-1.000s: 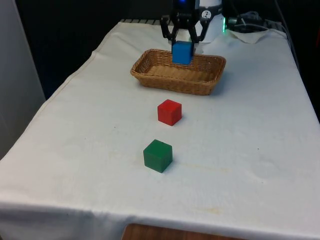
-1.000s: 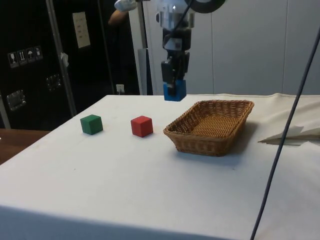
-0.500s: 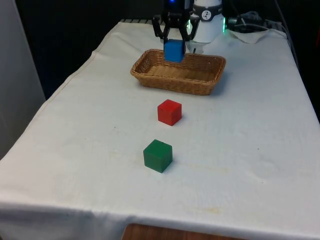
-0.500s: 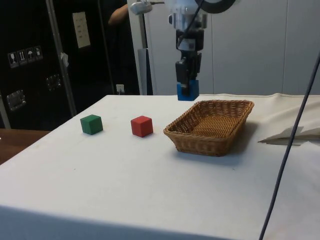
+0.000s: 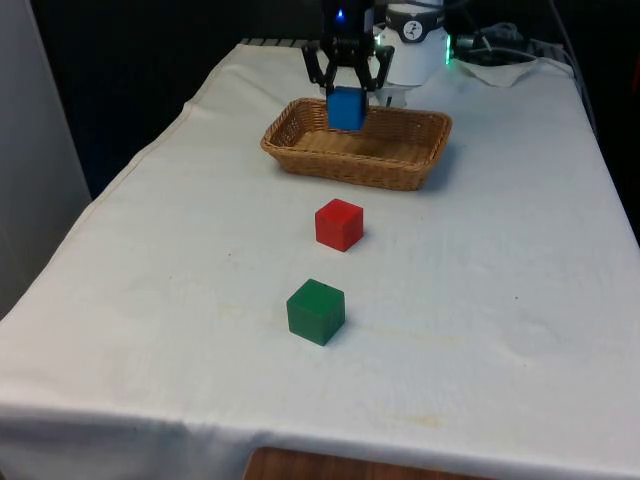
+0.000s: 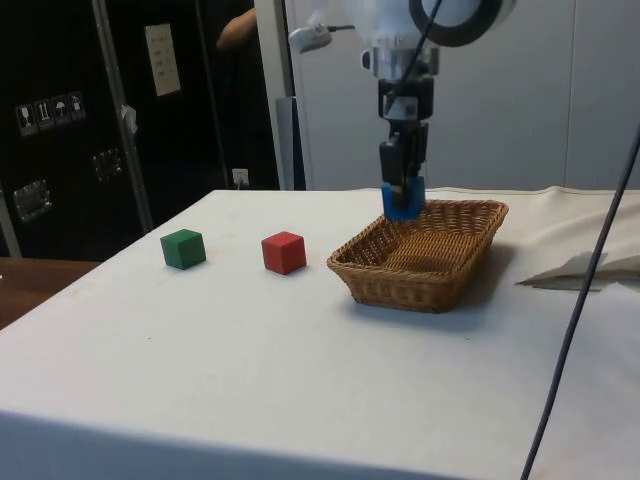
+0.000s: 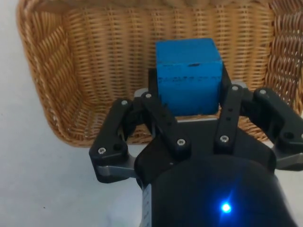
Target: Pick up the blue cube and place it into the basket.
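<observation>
My gripper point(image 5: 346, 100) is shut on the blue cube point(image 5: 346, 108) and holds it in the air over the wicker basket point(image 5: 355, 160). In the side view the blue cube point(image 6: 402, 200) hangs just above the basket point(image 6: 420, 275), over the end nearer the red cube. The wrist view has the blue cube point(image 7: 188, 75) clamped between the black fingers point(image 7: 156, 113), with the basket's woven floor point(image 7: 104, 66) beneath it.
A red cube point(image 5: 339, 224) lies on the white cloth in front of the basket, and a green cube point(image 5: 316, 311) lies nearer the table's front edge. Both stand left of the basket in the side view. A crumpled white cloth point(image 6: 580, 268) lies past the basket.
The gripper has carried the blue cube from beside the basket's rim to a spot over the basket and lowered it a little. The red and green cubes have not moved.
</observation>
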